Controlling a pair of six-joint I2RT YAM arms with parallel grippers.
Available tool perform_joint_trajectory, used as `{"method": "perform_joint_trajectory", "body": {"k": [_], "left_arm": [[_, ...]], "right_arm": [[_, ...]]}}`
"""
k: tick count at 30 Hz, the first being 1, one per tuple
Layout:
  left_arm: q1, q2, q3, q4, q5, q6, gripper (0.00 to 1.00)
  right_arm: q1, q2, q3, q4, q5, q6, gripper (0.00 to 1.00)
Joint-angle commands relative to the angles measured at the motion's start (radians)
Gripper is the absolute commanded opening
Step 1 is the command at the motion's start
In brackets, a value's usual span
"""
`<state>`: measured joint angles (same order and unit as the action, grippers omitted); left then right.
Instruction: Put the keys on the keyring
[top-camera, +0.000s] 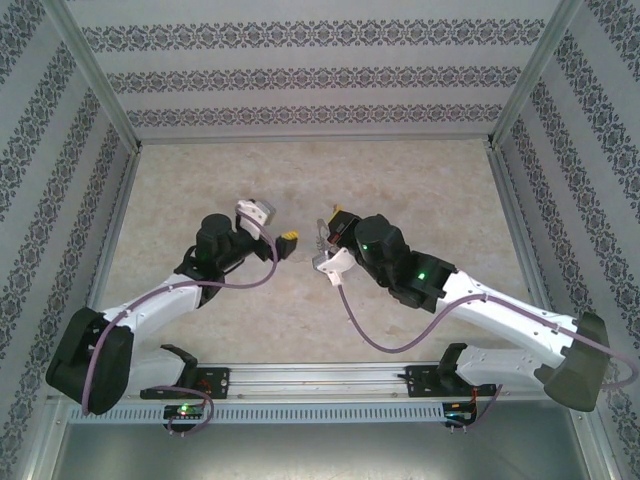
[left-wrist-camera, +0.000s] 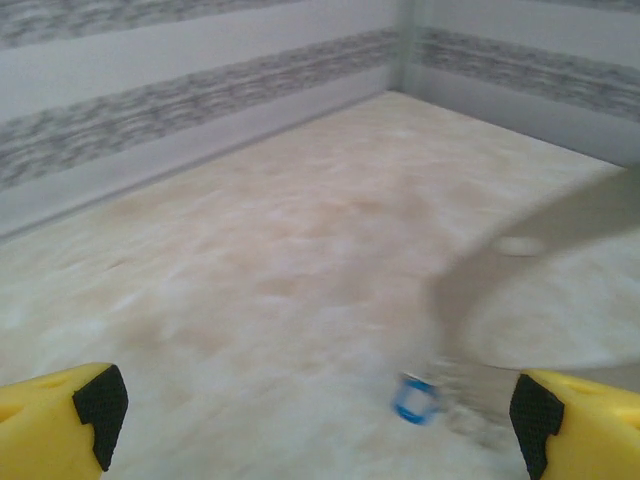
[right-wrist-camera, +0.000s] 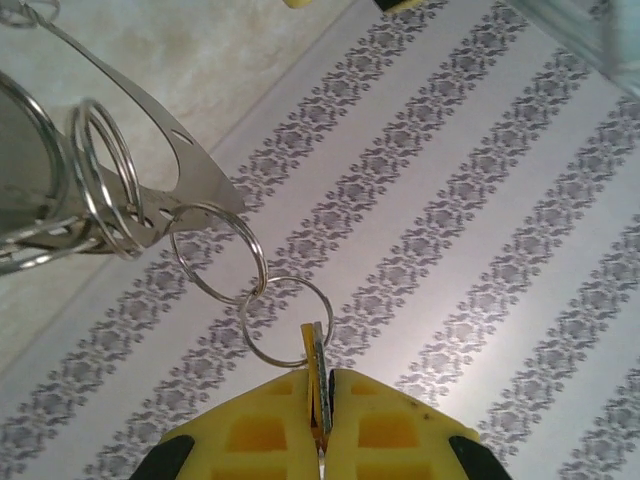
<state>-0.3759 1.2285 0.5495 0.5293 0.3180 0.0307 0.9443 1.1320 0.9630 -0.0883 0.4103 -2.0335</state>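
One blurred, seemingly blue-tagged key (left-wrist-camera: 413, 398) before wide left hand (left-wrist-camera: 315, 415); right hand (right-wrist-camera: 322, 400) pinches ringed key (right-wrist-camera: 317, 347)

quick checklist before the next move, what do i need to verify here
1. Right gripper shut on the thin key: ok.
2. Small ring on that key linked to the next ring: ok.
3. Next ring hooked through the keyring: ok.
4. Left gripper open, nothing between its fingers: ok.
5. Blue tag below the left gripper, resting or loose: cannot tell, blurred.
6. The two grippers apart in the top view: ok, narrow gap.
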Motion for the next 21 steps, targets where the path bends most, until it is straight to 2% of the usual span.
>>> {"method": "perform_joint_trajectory", "body": {"k": [1, 5, 10, 14, 18, 21], "left_arm": [[0.066, -0.017, -0.035, -0.009, -0.278, -0.215, 0.99], [0.131, -0.049, -0.112, 0.028, -0.413, -0.326, 0.99], [0.168, -0.057, -0.124, -0.04, -0.434, -0.338, 0.99], [0.172, -0.079, -0.156, -0.032, -0.477, -0.348, 0.99], [0.18, -0.115, -0.174, -0.046, -0.511, -0.351, 0.99], [0.186, -0.151, -0.194, -0.052, -0.55, -0.366, 0.99]], "right_arm": [[-0.013, -0.016, 0.11, 0.048, -0.061, -0.148, 0.0], [-0.025, -0.006, 0.201, -0.029, -0.102, -0.147, 0.0], [-0.03, 0.007, 0.236, -0.076, -0.082, -0.137, 0.0], [-0.03, 0.024, 0.232, -0.132, -0.09, -0.044, 0.0], [-0.025, 0.052, 0.188, -0.115, -0.158, 0.103, 0.0], [0.015, 0.089, 0.176, -0.105, -0.168, 0.178, 0.0]]}}
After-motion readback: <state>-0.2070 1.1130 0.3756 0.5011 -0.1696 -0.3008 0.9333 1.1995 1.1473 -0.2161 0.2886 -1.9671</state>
